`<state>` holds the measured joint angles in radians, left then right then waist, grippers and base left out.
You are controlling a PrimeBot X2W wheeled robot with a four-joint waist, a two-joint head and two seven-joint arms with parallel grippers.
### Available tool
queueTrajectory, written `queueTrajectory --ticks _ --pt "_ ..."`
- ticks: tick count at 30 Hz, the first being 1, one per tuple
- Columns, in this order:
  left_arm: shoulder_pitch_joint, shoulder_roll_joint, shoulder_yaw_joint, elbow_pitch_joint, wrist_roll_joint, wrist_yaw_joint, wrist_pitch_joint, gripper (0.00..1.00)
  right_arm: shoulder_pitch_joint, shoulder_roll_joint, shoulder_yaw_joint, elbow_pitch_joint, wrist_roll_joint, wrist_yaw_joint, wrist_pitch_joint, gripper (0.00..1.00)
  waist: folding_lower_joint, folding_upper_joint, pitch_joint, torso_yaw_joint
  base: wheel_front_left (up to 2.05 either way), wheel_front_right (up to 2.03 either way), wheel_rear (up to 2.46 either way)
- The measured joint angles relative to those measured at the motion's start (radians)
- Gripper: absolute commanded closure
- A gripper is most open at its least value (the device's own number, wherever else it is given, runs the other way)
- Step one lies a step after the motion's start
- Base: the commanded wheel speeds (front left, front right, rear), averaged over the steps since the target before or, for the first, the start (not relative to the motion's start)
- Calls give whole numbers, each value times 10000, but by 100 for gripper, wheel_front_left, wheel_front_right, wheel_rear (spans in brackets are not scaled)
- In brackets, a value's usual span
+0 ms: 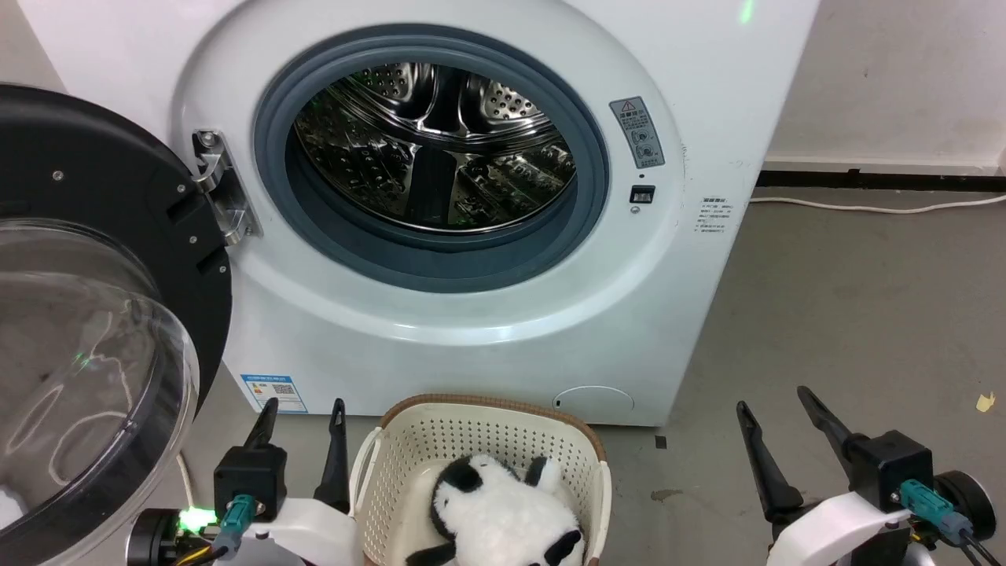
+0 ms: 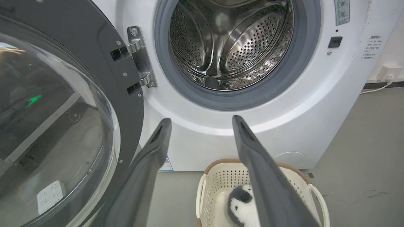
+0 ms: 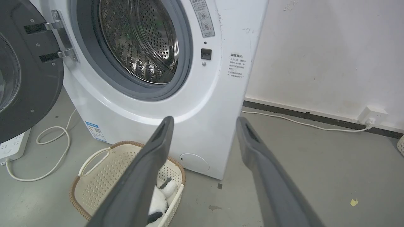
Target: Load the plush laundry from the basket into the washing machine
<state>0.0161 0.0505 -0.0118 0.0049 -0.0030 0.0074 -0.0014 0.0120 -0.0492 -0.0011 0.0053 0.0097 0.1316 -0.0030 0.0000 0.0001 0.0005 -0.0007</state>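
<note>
Nearest, both arms sat low with nothing in them. The left gripper had its fingers spread and empty, just left of the basket. The right gripper was likewise spread and empty, well apart from the basket on the right. Between them the plush lay inside the basket, toward its near side, touched by neither gripper.

The step in hand looked like the first reach for the plush. To do it well, the fingers should come down from above, inside the rim, and close deep across the soft body rather than on an ear or limb, which would probably leave it dangling. The basket looked light, so a sideways nudge on its wall or handle could slide it — a straight drop and a straight lift seemed safer.

Farther off, the door stood swung open on the left, its clear dome close to the left arm, so the right arm probably had the freer path. Beyond the basket the washer faced the robot, its opening higher than the basket rim. The plush would need lifting over the grey seal and carrying well into the drum before release — otherwise it might catch on the seal.
</note>
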Motion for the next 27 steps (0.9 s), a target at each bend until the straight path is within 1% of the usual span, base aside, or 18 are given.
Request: queueTrajectory --ticks 16,22,27 --pt "-6 -4 -430 107 -4 234 -313 0 0 0 -180 6 249 0 -314 0 0 0 279 -241 0 0 0" --pt "-233 0 -591 430 -4 263 -453 0 -16 0 -198 2 347 0 -445 0 0 0 639 -472 0 0 0" --pt "-520 8 -727 972 -6 291 -541 0 -172 0 -207 -8 476 0 -552 0 0 0 1013 -699 0 0 0"
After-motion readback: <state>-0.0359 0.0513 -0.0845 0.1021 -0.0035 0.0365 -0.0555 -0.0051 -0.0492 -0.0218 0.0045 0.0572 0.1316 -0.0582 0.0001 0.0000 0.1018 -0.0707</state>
